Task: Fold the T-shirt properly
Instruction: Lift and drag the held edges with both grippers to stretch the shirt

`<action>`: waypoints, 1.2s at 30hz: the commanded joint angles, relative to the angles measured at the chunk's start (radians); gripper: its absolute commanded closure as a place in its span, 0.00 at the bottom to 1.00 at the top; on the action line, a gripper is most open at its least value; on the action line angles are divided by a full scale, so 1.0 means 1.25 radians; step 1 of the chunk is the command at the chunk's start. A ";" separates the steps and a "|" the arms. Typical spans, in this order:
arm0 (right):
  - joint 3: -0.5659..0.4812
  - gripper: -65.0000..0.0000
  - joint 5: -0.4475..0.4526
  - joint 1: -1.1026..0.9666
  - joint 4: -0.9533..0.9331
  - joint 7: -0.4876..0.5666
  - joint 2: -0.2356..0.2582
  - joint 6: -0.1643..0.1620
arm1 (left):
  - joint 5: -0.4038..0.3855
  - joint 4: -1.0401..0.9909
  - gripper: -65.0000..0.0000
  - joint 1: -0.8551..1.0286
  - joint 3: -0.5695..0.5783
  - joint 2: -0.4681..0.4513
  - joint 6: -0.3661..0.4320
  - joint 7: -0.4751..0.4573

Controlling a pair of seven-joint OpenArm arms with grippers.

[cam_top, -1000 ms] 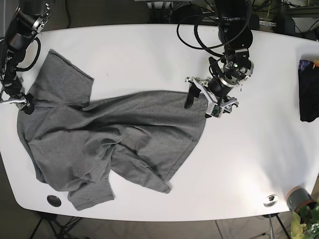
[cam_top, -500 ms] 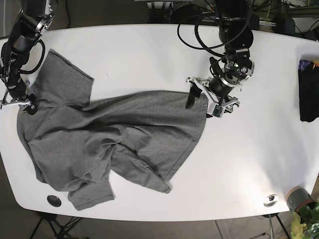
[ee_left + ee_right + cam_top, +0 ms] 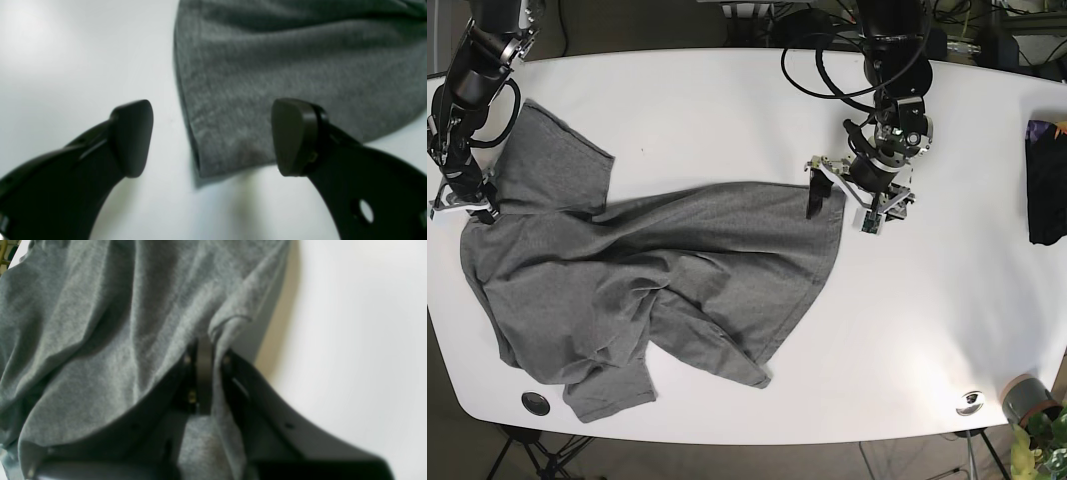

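While the right end effector [image 3: 204, 380] was clamped on the T-shirt [image 3: 657, 290] at the worktop's [image 3: 727, 100] left edge, the left end effector [image 3: 213, 136] sat spread apart, straddling the shirt's hem corner mid-worktop.

One grey T-shirt [image 3: 657, 280] lies on one white table [image 3: 727, 100]; right of it sit one dark folded cloth [image 3: 1047, 185] and one cup [image 3: 1025, 398].

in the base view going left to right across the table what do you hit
right gripper shut on the shirt's edge → grey T-shirt → left gripper, open at the shirt's corner → dark folded cloth at the table's edge
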 commanded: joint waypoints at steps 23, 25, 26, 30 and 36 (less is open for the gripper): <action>0.003 0.96 0.011 0.015 0.012 0.014 0.019 0.009 | -0.011 -0.102 0.24 -0.043 0.013 0.041 -0.007 0.119; 0.003 0.96 0.011 0.015 0.012 0.014 0.019 0.009 | -0.011 -0.103 0.39 -0.045 0.013 0.042 -0.019 0.119; 0.003 0.96 0.011 0.015 0.012 0.014 0.019 0.009 | -0.011 -0.108 0.50 -0.046 0.013 0.043 -0.029 0.118; 0.003 0.96 0.011 0.015 0.012 0.014 0.019 0.009 | -0.010 -0.152 0.92 -0.069 0.014 0.042 -0.058 0.118; 0.003 0.96 0.012 0.015 0.012 0.013 0.019 0.009 | -0.010 -0.197 1.00 -0.090 -0.002 0.018 -0.056 0.116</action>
